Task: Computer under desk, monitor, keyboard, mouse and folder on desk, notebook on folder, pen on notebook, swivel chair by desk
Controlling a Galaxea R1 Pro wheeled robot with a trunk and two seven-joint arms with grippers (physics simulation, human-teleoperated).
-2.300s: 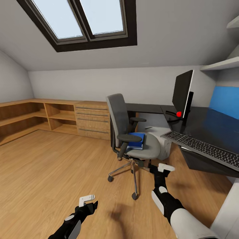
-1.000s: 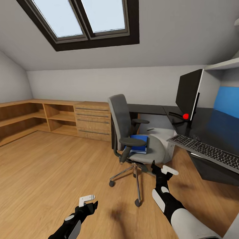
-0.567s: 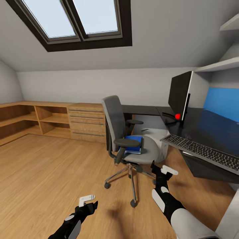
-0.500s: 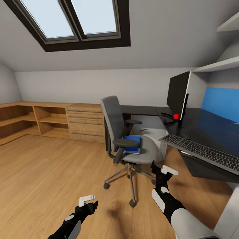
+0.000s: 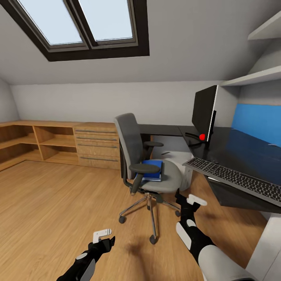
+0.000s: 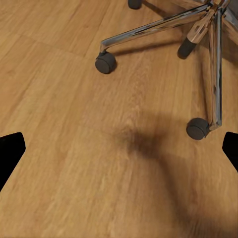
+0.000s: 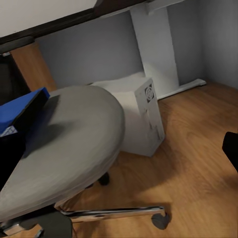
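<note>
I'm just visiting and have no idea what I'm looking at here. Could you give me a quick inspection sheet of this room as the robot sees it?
Surface: black desk carries the monitor and the keyboard, which sits near the front edge.
Job's things: blue folder lies on the swivel chair seat; light grey computer stands on the floor under the desk, beside the chair.
Clutter: a small red ball at the monitor's foot.
Claws: left claw open, empty, over bare floor; right claw empty, near the chair seat, jaw state unclear.
Cables: nothing seen.
Surroundings: wood floor, wooden shelving, skylight, blue wall panel.
</note>
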